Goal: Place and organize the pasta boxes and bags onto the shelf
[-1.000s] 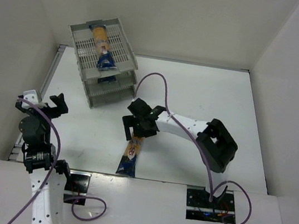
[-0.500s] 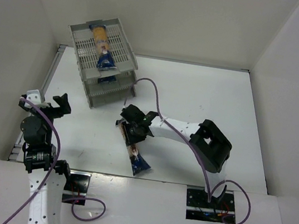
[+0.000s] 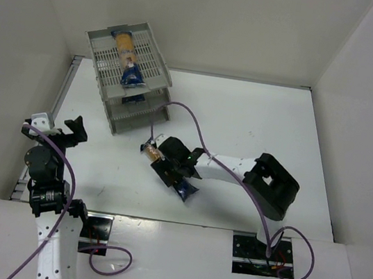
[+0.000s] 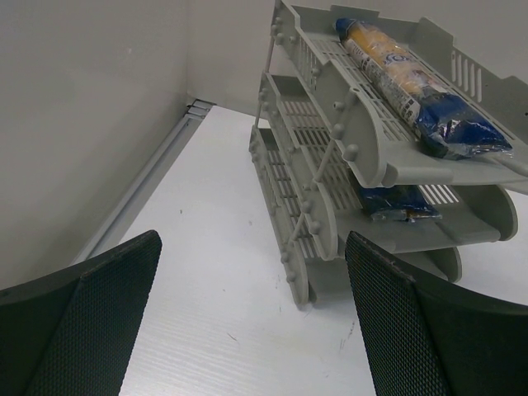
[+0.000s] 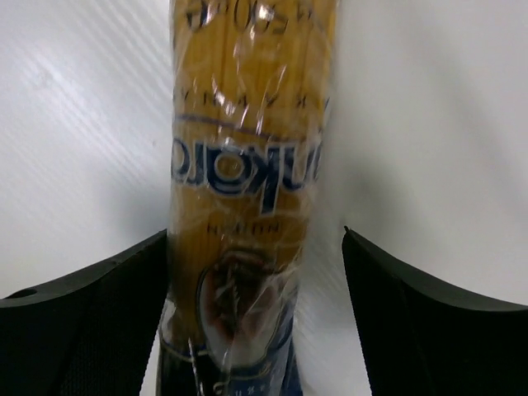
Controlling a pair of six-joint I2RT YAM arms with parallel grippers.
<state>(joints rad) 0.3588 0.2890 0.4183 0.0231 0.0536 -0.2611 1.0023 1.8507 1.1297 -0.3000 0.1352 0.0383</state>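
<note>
I saw right gripper (image 5: 256, 238) released, mesh fingers (image 5: 82, 330) straddling glossy bag (image 5: 247, 115), ends cut off. Left gripper (image 4: 252, 239) released, empty. Middle-tier bag (image 4: 396, 204) mostly hidden in slotted grey shelf (image 4: 363, 161).

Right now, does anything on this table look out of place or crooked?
Yes. One pasta bag lies slanted on the table between the open fingers of the right end effector, while the top-tray bag and middle-tray bag sit in the shelf.
</note>
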